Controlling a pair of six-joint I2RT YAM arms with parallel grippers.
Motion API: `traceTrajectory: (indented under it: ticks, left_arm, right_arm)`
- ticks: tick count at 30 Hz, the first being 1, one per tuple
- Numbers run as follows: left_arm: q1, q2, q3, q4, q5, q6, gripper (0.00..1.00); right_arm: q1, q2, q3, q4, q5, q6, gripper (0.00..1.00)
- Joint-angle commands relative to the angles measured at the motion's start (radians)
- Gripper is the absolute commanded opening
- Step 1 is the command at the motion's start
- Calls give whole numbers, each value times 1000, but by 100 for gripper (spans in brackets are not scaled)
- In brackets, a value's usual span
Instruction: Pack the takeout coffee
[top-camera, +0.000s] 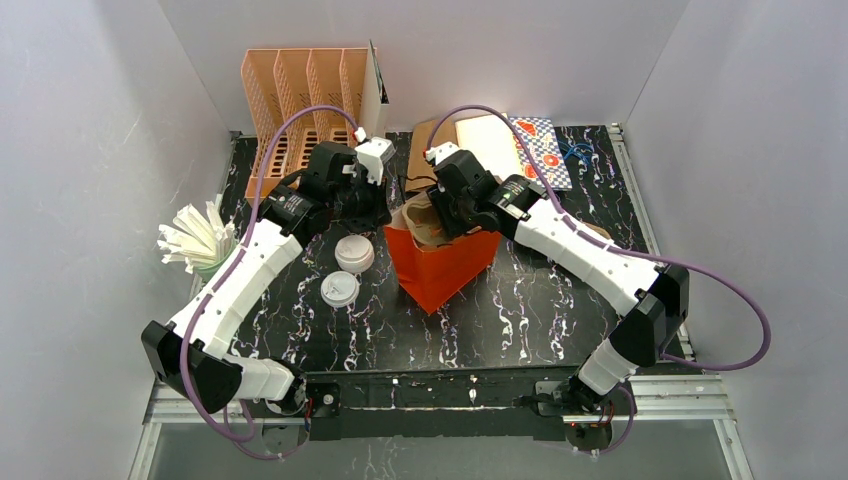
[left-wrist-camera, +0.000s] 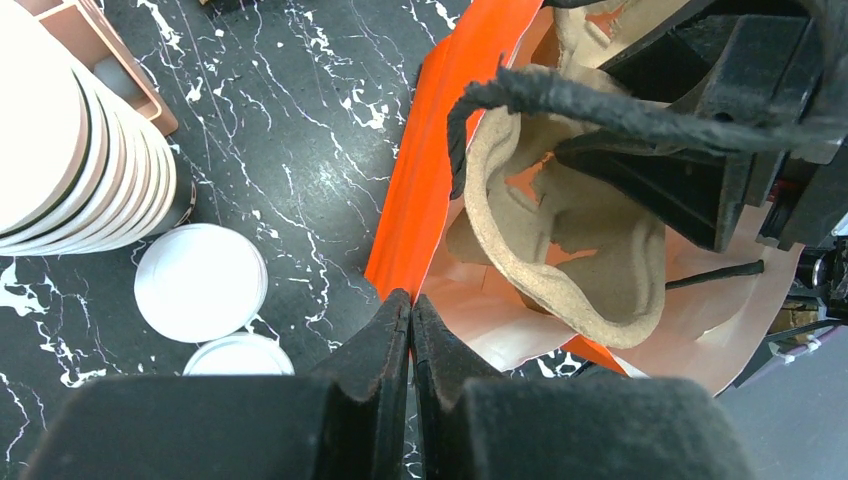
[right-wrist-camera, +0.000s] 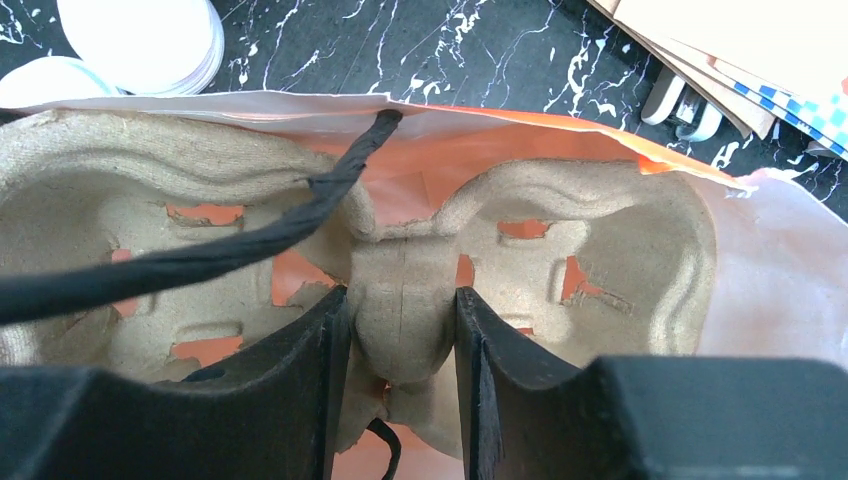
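My left arm reaches from its base at 7 o'clock, elbow out wide, forearm slanting in toward 1 o'clock, wrist tipped down. My left gripper (left-wrist-camera: 410, 310) is pinched tight on the rim of the orange paper bag (top-camera: 445, 275) at the bag's 10 o'clock side.

My right arm comes from 5 o'clock, elbow out to the right, forearm running toward 10 o'clock over the bag's mouth. My right gripper (right-wrist-camera: 400, 340) stands half wide, clamped on the centre ridge of the pulp cup carrier (right-wrist-camera: 590, 240). The carrier sits in the bag's mouth, pockets facing my wrist, its long axis from 9 to 3 o'clock across my fingers. The bag's black cord handle (right-wrist-camera: 200, 255) drapes over it.

Two round white lids (top-camera: 354, 253) lie at the bag's 9 o'clock. I cannot make out the lidded coffee cups in any view.
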Motion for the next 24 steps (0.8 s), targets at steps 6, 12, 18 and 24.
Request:
traceTrajectory:
  ticks: [6,12,18,24]
  left_arm:
    - [5,5,30,-84,-1,41,6]
    - [5,26,31,-90,13,17,22]
    - [5,56,31,-87,83,-53,44]
    - [4,70,71,-145,93,-48,43]
  right_arm:
    - [-21,-1,9,-24,8,-19,39]
    - [-36,-27,34,-22,-149,-36,41]
    - [-44,-34,27,-15,-168,-33,41]
    - [-50,-43,12,-7,-156,-36,41]
